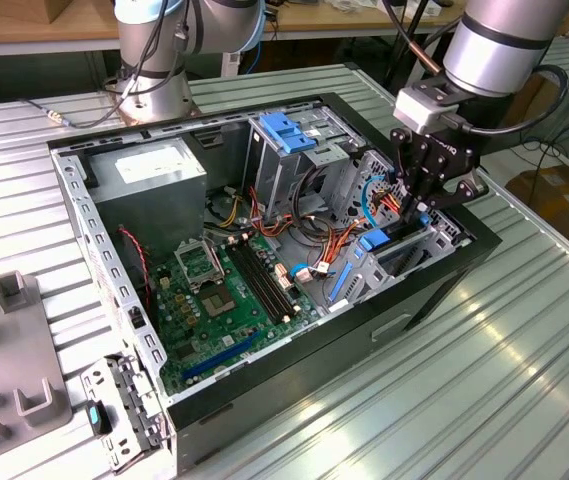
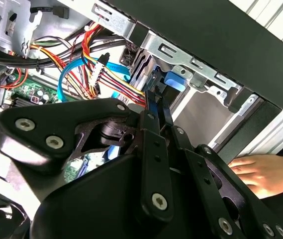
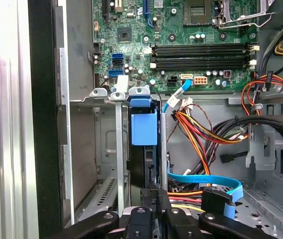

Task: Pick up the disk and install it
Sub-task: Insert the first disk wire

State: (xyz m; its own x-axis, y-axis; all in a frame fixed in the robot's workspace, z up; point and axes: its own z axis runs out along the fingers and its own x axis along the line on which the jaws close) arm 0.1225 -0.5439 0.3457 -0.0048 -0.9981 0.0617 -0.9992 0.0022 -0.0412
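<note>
At right of the exterior view, the tool (image 1: 426, 195) pinches the disk (image 3: 144, 149) on edge (blue rail uppermost), aligning it with the cage slot (image 3: 112, 149)

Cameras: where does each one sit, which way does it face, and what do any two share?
Exterior view: off the arm, looking down at the open black computer case; the black gripper reaches into its drive cage.
First wrist view: on the wrist, looking past the gripper along the dark disk with blue plastic rails toward the green motherboard.
Second wrist view: near the wrist, looking across the gripper; a hand rests outside.
Both wrist views share the disk.
</note>
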